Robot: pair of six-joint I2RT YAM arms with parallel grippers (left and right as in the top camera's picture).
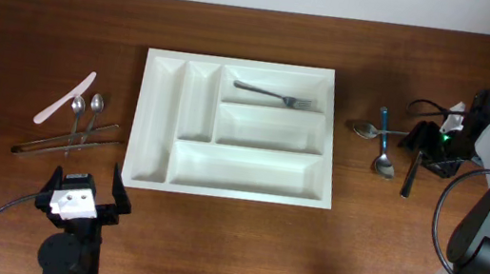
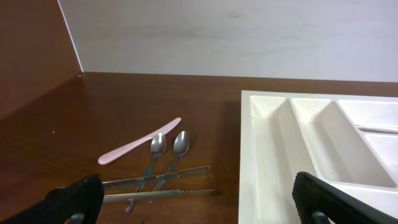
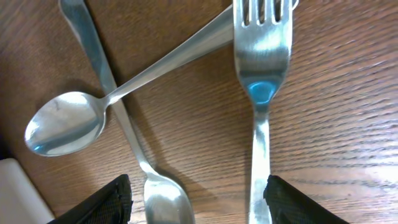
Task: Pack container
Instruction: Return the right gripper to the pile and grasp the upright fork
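The white cutlery tray (image 1: 137, 112) lies mid-table with one fork (image 1: 275, 95) in its top right compartment. Its left slots show in the left wrist view (image 2: 250, 155). My left gripper (image 1: 83, 196) is open and empty, raised at the front left, short of the tray's corner; it also shows in the left wrist view (image 2: 202, 205). My right gripper (image 1: 434, 144) is open, hovering close over cutlery right of the tray. In the right wrist view its jaws (image 3: 199, 205) straddle a spoon bowl (image 3: 168, 202) and a fork's handle (image 3: 261, 93), with another spoon (image 3: 65, 127) crossing behind.
Left of the tray lie a pink knife (image 1: 65, 97), two spoons (image 1: 85, 113) and metal tongs (image 1: 66, 143); the tongs also show in the left wrist view (image 2: 155, 186). Right of the tray lie a spoon (image 1: 366, 129), a blue-handled spoon (image 1: 384, 149) and a metal fork (image 1: 409, 177).
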